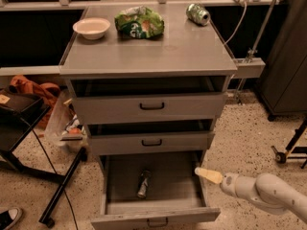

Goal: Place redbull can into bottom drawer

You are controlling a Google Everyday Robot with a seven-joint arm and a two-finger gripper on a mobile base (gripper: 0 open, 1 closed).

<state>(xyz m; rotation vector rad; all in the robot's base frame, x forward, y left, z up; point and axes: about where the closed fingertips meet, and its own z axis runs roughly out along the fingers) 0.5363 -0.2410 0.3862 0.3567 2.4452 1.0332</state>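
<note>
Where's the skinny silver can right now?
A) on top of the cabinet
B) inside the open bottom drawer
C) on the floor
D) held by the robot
B: the can rests on the floor of the open bottom drawer, while the gripper hangs at the drawer's right side, apart from the can.

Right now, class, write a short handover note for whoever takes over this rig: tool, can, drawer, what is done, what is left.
Tool: low at the right edge of the bottom drawer, apart from the can.
Can: lying on the drawer floor, left of centre.
Drawer: pulled open.
Done: the can appears to be in place.
Left: probably only to draw the arm clear.
</note>
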